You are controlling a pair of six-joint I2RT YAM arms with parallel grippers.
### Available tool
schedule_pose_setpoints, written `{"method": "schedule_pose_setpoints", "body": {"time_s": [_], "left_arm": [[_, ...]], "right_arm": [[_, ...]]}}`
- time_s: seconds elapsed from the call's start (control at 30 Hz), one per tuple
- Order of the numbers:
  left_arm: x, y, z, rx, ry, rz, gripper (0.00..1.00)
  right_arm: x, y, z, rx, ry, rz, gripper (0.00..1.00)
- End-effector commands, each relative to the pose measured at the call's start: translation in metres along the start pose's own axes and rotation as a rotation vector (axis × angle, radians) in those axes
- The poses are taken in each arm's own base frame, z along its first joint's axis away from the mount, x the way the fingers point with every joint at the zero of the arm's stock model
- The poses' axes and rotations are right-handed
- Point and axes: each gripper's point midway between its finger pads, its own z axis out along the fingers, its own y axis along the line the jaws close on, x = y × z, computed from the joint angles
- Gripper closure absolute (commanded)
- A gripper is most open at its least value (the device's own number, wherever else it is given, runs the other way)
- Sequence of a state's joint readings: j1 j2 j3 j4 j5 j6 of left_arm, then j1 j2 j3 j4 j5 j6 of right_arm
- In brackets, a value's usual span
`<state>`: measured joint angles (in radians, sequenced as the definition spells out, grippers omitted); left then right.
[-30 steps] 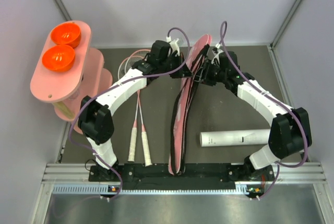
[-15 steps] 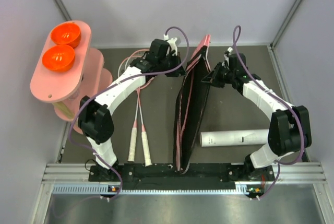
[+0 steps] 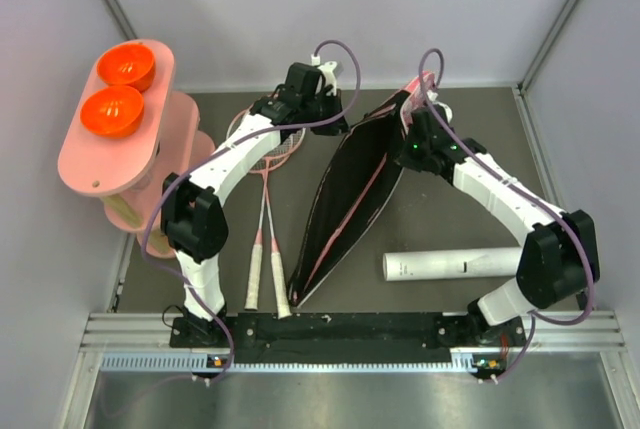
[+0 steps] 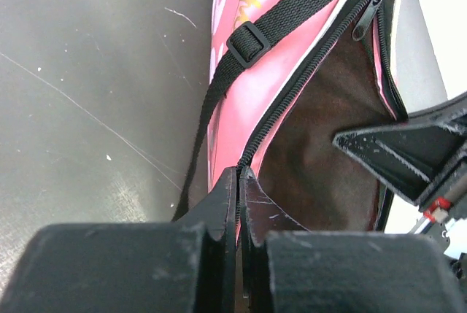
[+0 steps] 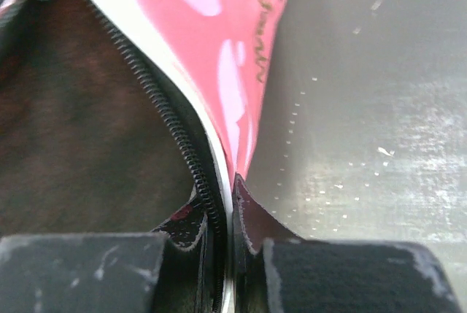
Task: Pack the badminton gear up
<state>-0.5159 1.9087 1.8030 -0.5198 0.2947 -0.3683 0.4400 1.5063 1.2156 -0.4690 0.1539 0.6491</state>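
The pink racket bag [image 3: 350, 199] lies unzipped in the middle, its dark inside showing. My left gripper [image 3: 337, 123] is shut on the bag's left zipper edge near the wide far end; the left wrist view shows the jaws [image 4: 238, 174] pinching the zipper beside the black strap [image 4: 219, 94]. My right gripper [image 3: 406, 119] is shut on the right edge [image 5: 232, 182] of the bag [image 5: 241, 43]. Two pink-framed rackets [image 3: 262, 209] lie left of the bag. The white tube [image 3: 455, 265] lies right of it. No shuttlecocks are in view.
A pink oval stand [image 3: 110, 149] with two orange bowls [image 3: 112, 109] is at the far left. The black rail [image 3: 340, 327] runs along the near edge, just below the bag's narrow end and the racket handles. Grey walls enclose the mat.
The two grippers have drawn apart and the bag's mouth has spread wide open. The left gripper moved left and back; the bag's near end swung left towards the racket handles.
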Motion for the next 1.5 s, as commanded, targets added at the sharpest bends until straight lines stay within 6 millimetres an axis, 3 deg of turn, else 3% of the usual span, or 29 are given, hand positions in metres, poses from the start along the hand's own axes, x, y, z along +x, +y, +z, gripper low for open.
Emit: {"method": "schedule_pose_setpoints", "body": {"time_s": [0.0, 0.27, 0.33, 0.37, 0.5, 0.57, 0.6, 0.7, 0.83, 0.9, 0.93, 1.0, 1.07, 1.2, 1.33, 1.4, 1.43, 1.47], "left_arm": [[-0.025, -0.003, -0.008, 0.014, -0.071, 0.022, 1.00], [-0.018, 0.011, 0.009, 0.003, 0.005, -0.029, 0.99], [-0.020, 0.002, 0.000, 0.045, 0.003, -0.018, 0.88], [-0.017, 0.001, 0.001, 0.058, -0.014, -0.013, 0.74], [-0.026, -0.016, -0.025, 0.103, -0.084, 0.013, 0.49], [-0.030, -0.029, -0.036, 0.156, -0.085, 0.022, 0.45], [-0.028, -0.033, -0.038, 0.173, -0.075, 0.020, 0.35], [-0.028, -0.050, -0.060, 0.216, -0.088, 0.036, 0.21], [-0.017, -0.048, -0.081, 0.191, -0.093, 0.057, 0.17], [-0.006, -0.033, -0.088, 0.109, -0.091, 0.059, 0.17], [0.009, -0.017, -0.086, 0.045, -0.058, 0.043, 0.20], [0.017, 0.015, -0.090, -0.124, -0.075, 0.033, 0.22], [0.041, 0.057, -0.089, -0.316, -0.047, 0.009, 0.25], [0.079, 0.114, -0.097, -0.609, 0.013, -0.070, 0.33], [0.120, 0.139, -0.098, -0.712, 0.101, -0.104, 0.34], [0.128, 0.137, -0.101, -0.691, 0.080, -0.137, 0.33], [0.152, 0.141, -0.101, -0.685, 0.118, -0.148, 0.33], [0.158, 0.142, -0.104, -0.685, 0.119, -0.159, 0.33]], "right_arm": [[-0.009, -0.020, -0.005, -0.021, -0.018, 0.102, 1.00], [-0.019, -0.019, -0.015, -0.023, -0.049, 0.047, 1.00], [-0.021, -0.015, -0.018, -0.047, -0.047, 0.034, 1.00], [-0.023, -0.012, -0.020, -0.057, -0.051, 0.035, 1.00], [-0.029, -0.001, -0.029, -0.073, -0.047, 0.086, 1.00], [-0.027, -0.003, -0.028, -0.050, -0.031, 0.095, 1.00], [-0.029, -0.002, -0.026, -0.042, -0.030, 0.103, 1.00], [-0.030, -0.003, -0.024, -0.016, -0.019, 0.106, 1.00], [-0.034, -0.002, -0.027, 0.020, -0.024, 0.081, 1.00], [-0.037, -0.002, -0.028, 0.032, -0.033, 0.071, 1.00], [-0.038, -0.004, -0.028, 0.039, -0.038, 0.069, 1.00], [-0.040, -0.008, -0.028, 0.057, -0.051, 0.054, 1.00], [-0.042, -0.008, -0.028, 0.063, -0.059, 0.044, 1.00], [-0.049, -0.002, -0.031, 0.044, -0.070, 0.025, 1.00], [-0.050, 0.002, -0.029, 0.026, -0.066, 0.005, 1.00], [-0.047, 0.003, -0.028, 0.014, -0.051, -0.007, 1.00], [-0.046, 0.005, -0.028, 0.005, -0.051, -0.011, 1.00], [-0.043, 0.005, -0.026, -0.002, -0.040, -0.015, 1.00]]}}
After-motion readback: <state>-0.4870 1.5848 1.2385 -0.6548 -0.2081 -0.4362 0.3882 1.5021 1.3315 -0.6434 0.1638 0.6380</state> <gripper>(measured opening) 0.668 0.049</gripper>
